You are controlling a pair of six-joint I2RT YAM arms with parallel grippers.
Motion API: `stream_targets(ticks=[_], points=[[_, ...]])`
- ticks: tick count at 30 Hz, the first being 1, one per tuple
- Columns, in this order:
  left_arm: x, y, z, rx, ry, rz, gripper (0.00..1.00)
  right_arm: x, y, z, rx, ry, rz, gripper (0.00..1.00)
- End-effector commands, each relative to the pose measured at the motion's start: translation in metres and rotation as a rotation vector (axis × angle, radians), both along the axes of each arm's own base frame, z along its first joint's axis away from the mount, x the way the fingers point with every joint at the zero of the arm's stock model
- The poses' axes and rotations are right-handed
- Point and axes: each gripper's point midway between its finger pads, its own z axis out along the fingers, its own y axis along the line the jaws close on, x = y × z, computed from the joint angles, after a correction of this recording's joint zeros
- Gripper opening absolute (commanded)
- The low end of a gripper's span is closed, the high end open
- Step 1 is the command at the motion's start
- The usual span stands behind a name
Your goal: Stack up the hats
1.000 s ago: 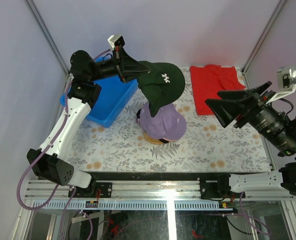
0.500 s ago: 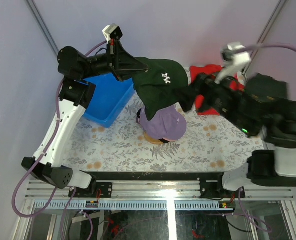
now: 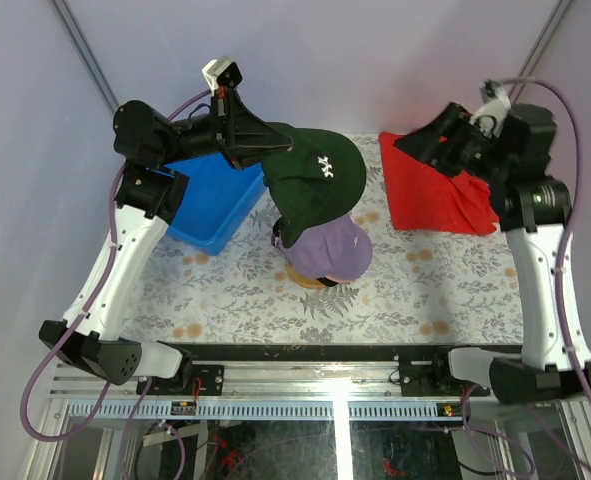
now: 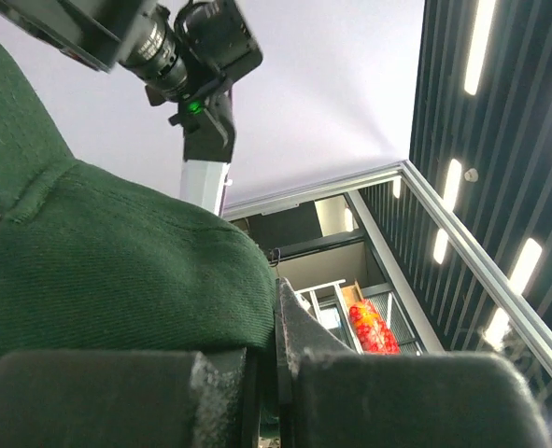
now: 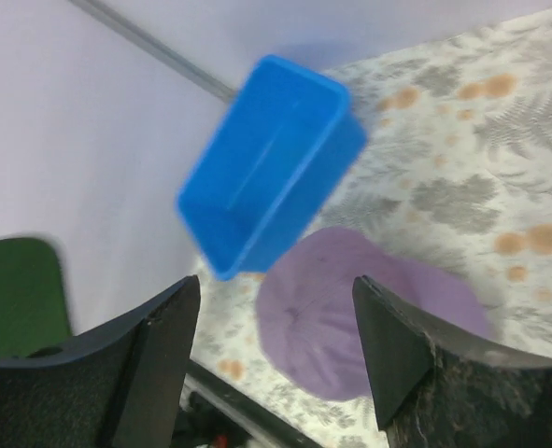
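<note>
My left gripper (image 3: 278, 152) is shut on the back edge of the dark green cap (image 3: 317, 182) and holds it in the air, over the back of the lavender cap (image 3: 332, 250). The lavender cap sits on top of the round wooden stand (image 3: 309, 281). In the left wrist view the green fabric (image 4: 117, 271) is pinched between my fingers (image 4: 299, 336). My right gripper (image 3: 422, 146) is open and empty, raised above the red cloth. Its wrist view looks down at the lavender cap (image 5: 350, 317). The pink and black caps are hidden.
A blue bin (image 3: 215, 200) stands at the back left, under my left arm, and also shows in the right wrist view (image 5: 276, 159). A red cloth (image 3: 437, 190) lies at the back right. Metal frame posts rise at both back corners.
My right arm has pulled back from beside the green cap to the back right, over the red cloth. My left gripper still holds the green cap, shifted slightly upward.
</note>
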Motion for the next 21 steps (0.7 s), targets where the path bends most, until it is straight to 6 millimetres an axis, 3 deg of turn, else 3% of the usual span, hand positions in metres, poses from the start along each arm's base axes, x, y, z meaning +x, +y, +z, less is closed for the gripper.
stream_targets(ticks=[1, 4, 9, 14, 21], points=[[-0.007, 0.004, 0.001, -0.005, -0.048, -0.019, 0.0, -0.077, 0.028, 0.084, 0.453, -0.209, 0.466, 0.72], [-0.002, 0.004, -0.003, 0.0, -0.039, -0.017, 0.0, -0.087, 0.019, 0.084, 0.561, -0.235, 0.535, 0.72], [0.002, 0.003, -0.005, -0.002, -0.037, -0.02, 0.0, -0.09, 0.02, 0.07, 0.615, -0.164, 0.549, 0.71], [0.007, 0.001, -0.003, -0.007, -0.037, -0.024, 0.0, -0.092, 0.031, 0.05, 0.587, -0.099, 0.558, 0.71], [0.007, 0.001, 0.002, -0.018, -0.046, -0.026, 0.0, -0.096, 0.06, 0.036, 0.559, -0.049, 0.59, 0.71]])
